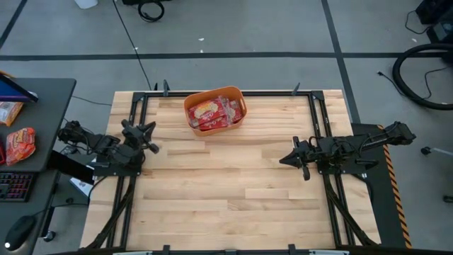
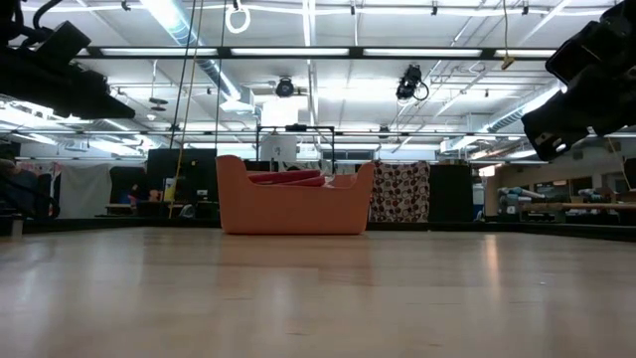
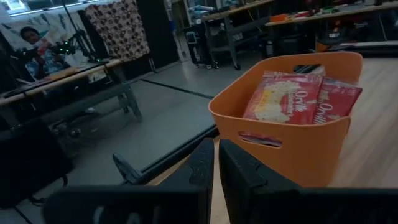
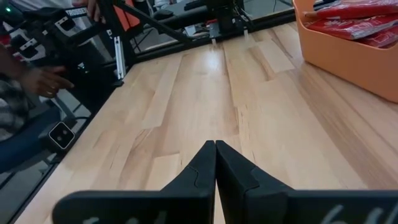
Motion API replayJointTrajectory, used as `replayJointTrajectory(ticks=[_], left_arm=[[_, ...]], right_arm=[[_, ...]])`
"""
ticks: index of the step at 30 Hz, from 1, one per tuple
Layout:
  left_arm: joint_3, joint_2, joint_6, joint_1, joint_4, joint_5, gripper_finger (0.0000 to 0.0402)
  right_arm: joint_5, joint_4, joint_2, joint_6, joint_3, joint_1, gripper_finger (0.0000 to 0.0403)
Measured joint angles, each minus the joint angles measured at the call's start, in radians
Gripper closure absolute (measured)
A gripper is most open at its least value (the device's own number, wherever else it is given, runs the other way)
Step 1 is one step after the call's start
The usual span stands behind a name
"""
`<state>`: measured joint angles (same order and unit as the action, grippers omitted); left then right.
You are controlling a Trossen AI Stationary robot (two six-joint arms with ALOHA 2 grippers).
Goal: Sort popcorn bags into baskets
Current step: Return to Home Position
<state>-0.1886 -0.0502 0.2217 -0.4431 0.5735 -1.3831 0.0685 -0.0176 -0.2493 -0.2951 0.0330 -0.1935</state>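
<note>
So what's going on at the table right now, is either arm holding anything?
Nothing is being handled. The left end effector sits shut and empty near the table's left edge. The right end effector sits shut and empty near the right edge. Both are raised above the wood. The red popcorn bags in view lie piled inside the orange basket, which stands at the table's far edge between the two arms.

Grey floor (image 1: 248,28) crossed by dark lines (image 1: 233,55), a black desk (image 1: 49,99) alongside, strip lights (image 2: 397,52) overhead, patterned cloth (image 2: 399,191) behind.
</note>
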Motion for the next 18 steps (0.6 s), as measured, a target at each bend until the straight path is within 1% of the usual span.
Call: replayJointTrajectory(ticks=[2, 5, 7, 10, 13, 18], left_arm=[[0.0, 0.0, 0.011, 0.003, -0.002, -0.004, 0.037], [0.0, 0.0, 0.067, 0.027, -0.002, -0.004, 0.037], [0.0, 0.0, 0.127, 0.059, -0.001, -0.004, 0.037], [0.0, 0.0, 0.267, 0.11, -0.002, -0.003, 0.037], [0.0, 0.004, 0.377, 0.141, -0.001, 0.0, 0.037], [0.0, 0.027, 0.396, 0.15, -0.002, 0.009, 0.037]], right_arm=[[0.0, 0.002, 0.0, 0.001, 0.0, 0.0, 0.0387], [0.0, 0.001, 0.0, 0.0, 0.0, 0.0, 0.0387], [0.0, 0.001, 0.0, 0.001, 0.0, 0.0, 0.0387], [0.0, 0.001, 0.0, 0.0, 0.0, 0.0, 0.0387], [0.0, 0.001, 0.0, 0.0, 0.0, 0.0, 0.0387], [0.0, 0.001, 0.0, 0.0, 0.0, 0.0, 0.0387]])
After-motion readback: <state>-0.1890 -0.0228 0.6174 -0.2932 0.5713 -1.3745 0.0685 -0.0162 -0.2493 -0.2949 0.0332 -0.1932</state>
